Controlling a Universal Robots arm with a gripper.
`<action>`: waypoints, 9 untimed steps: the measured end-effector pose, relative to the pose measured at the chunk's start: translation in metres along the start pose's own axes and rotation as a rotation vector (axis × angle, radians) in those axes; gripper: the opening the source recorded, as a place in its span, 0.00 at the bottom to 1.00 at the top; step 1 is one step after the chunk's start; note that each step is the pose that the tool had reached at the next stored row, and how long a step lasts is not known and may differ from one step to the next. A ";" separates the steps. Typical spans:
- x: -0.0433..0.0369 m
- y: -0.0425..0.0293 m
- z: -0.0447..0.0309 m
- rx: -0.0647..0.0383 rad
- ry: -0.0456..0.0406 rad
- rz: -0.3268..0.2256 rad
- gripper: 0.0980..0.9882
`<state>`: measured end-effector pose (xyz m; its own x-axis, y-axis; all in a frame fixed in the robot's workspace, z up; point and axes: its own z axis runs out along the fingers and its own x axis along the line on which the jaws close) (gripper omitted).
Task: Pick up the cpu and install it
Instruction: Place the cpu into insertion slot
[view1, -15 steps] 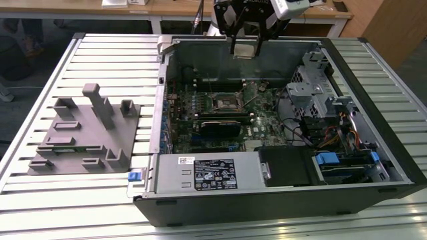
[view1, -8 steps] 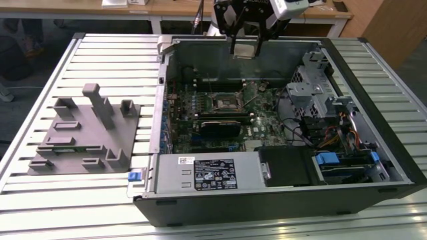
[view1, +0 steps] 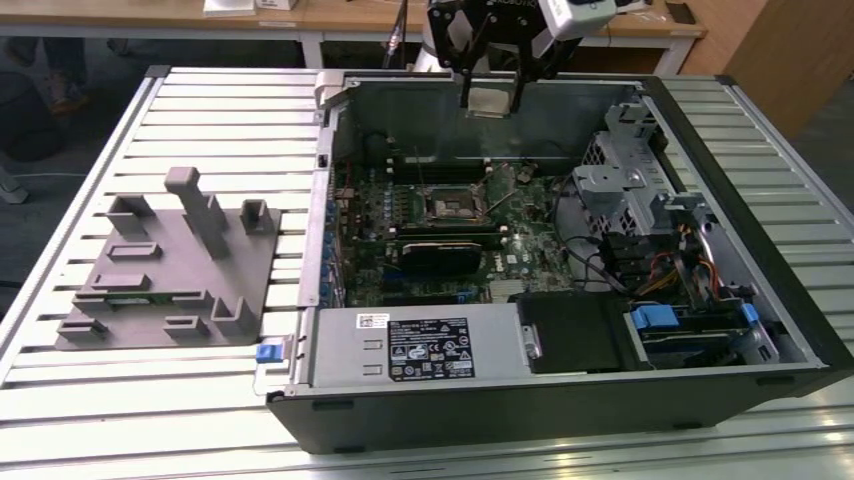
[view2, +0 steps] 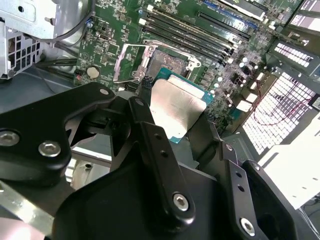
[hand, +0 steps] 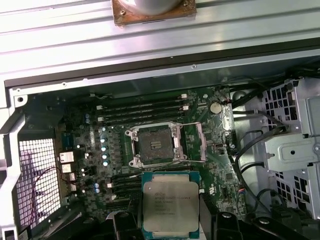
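My gripper (view1: 490, 92) hangs over the far wall of the open computer case (view1: 400, 420), shut on the cpu (view1: 490, 103). The cpu is a small square chip with a silvery top, seen in both wrist views (view2: 176, 106) (hand: 170, 202) between the black fingers (view2: 150, 145). It is held in the air above the motherboard (view1: 534, 240). The black square-framed socket (view1: 454, 206) lies open and bare in the board's middle (hand: 156, 145) (view2: 167, 60), with its metal load frame swung up. The chip is apart from the socket.
A grey moulded tray (view1: 174, 270) with upright posts rests on the slatted table (view1: 134, 400) at the exterior view's left. Inside the case are a power supply (view1: 427, 345), a metal drive cage (view1: 641, 180), loose cables (view1: 667, 270) and memory slots (hand: 142, 107).
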<state>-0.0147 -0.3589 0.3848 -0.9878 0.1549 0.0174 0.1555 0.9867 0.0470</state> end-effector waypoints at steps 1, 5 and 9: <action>0.0000 0.0000 0.0000 0.000 -0.0001 0.002 0.50; 0.0000 0.0000 0.0000 0.000 -0.0005 0.009 0.50; 0.0000 0.0000 0.0000 0.000 -0.0008 0.017 0.50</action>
<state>-0.0147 -0.3589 0.3848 -0.9850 0.1714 0.0174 0.1721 0.9840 0.0469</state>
